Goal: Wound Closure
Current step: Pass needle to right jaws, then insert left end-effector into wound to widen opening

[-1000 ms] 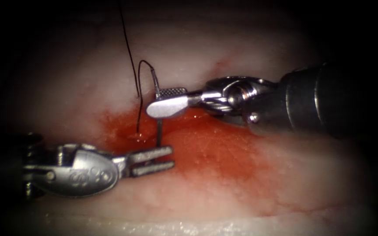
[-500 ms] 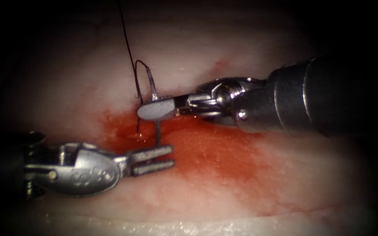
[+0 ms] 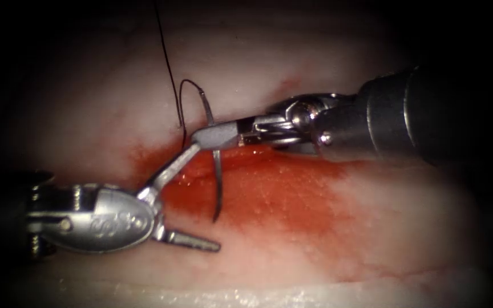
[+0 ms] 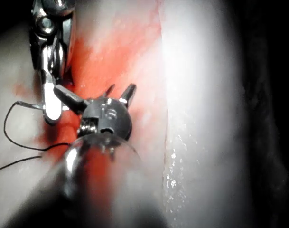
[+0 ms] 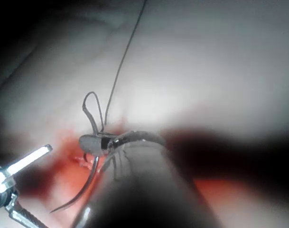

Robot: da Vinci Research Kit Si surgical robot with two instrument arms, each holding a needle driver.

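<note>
1. The needle (image 3: 217,171), a curved steel arc, hangs clear of the tissue (image 3: 326,68); its sharp point is lowermost, over the red fluid (image 3: 269,197), and its blunt end rises above the holding jaws. In the right wrist view the same needle (image 5: 85,187) sweeps down from the jaws to a free tip.
2. The right tool (image 3: 215,137) has its jaws closed on the needle, at a site nearer the blunt end than the point (roughly the upper third of the curve).
3. The thread (image 3: 169,68) leaves the blunt end, forms a small loop just left of the right tool's jaws, and enters the tissue at the upper edge of the stained area; a second strand runs from there to the top of the endoscope view.
4. The left tool (image 3: 201,197) has its jaws spread wide and grasps nothing; the upper jaw points up and to the right, its tip close beneath the right tool's jaws and beside the needle (contact cannot be judged), while the lower jaw lies low over the tissue.
5. The tissue is pale, with the red fluid pooled about the cut between the two tools.
</note>
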